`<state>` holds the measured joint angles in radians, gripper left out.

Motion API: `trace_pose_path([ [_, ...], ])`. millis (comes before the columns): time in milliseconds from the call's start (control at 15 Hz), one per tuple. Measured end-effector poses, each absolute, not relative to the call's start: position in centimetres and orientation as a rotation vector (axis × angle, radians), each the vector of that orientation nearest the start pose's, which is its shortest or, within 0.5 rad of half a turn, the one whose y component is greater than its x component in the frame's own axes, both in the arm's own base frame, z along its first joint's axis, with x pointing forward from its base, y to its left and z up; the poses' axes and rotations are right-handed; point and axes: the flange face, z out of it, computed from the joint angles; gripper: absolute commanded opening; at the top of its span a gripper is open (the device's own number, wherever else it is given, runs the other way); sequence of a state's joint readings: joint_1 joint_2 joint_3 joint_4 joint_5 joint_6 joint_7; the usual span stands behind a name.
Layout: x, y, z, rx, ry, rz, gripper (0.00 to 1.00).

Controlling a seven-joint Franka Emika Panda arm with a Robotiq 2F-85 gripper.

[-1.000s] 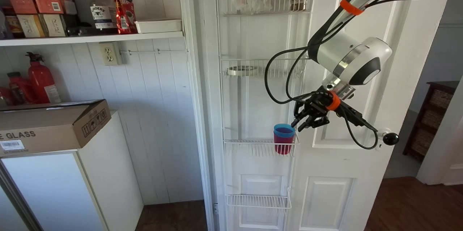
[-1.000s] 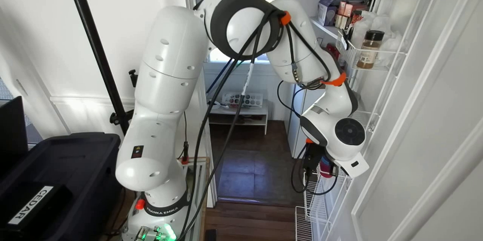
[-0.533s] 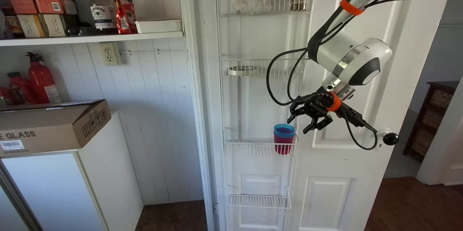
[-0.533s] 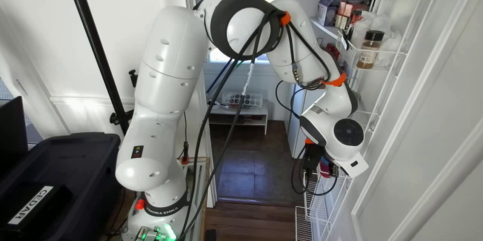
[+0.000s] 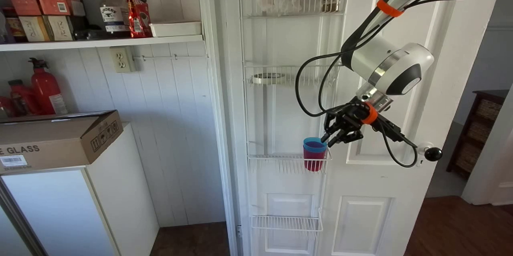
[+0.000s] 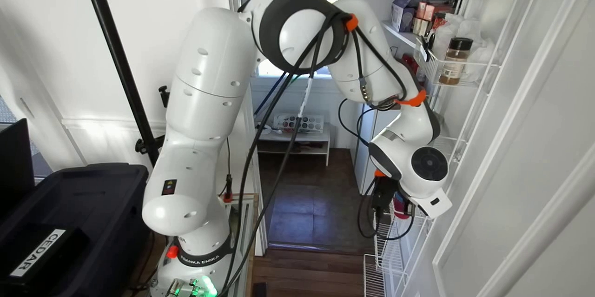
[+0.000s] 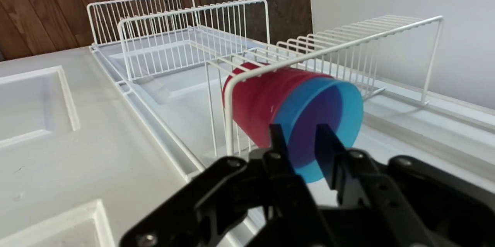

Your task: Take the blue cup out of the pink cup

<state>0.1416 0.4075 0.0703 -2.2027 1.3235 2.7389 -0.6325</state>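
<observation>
Gripper [image 7: 301, 132] has fingertips spaced apart by the rim of the blue cup [image 5: 314, 147], contact unclear; blue cup nested in pink cup [image 7: 255, 106], standing in white wire basket [image 7: 348, 45]

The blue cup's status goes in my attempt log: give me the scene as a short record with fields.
Blue cup: nested inside the pink cup, rim showing above it
Pink cup: upright in the white wire door rack
Gripper: slightly open, at the blue cup's rim; contact unclear
Task status: blue cup not yet taken out
</observation>
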Motion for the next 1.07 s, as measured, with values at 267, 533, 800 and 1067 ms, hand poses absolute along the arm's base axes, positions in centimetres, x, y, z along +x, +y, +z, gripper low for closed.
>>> trace_pose_path([
  [267,53.7,8.0,19.0,-2.519,0.487,-0.264,0.80],
  [533,53.6,8.0,18.9,-2.516,0.487,-0.257,0.45],
  [800,53.4,8.0,18.7,-2.518,0.490,-0.249,0.16],
  [1067,52.7,8.1,18.0,-2.516,0.500,-0.213,0.00],
])
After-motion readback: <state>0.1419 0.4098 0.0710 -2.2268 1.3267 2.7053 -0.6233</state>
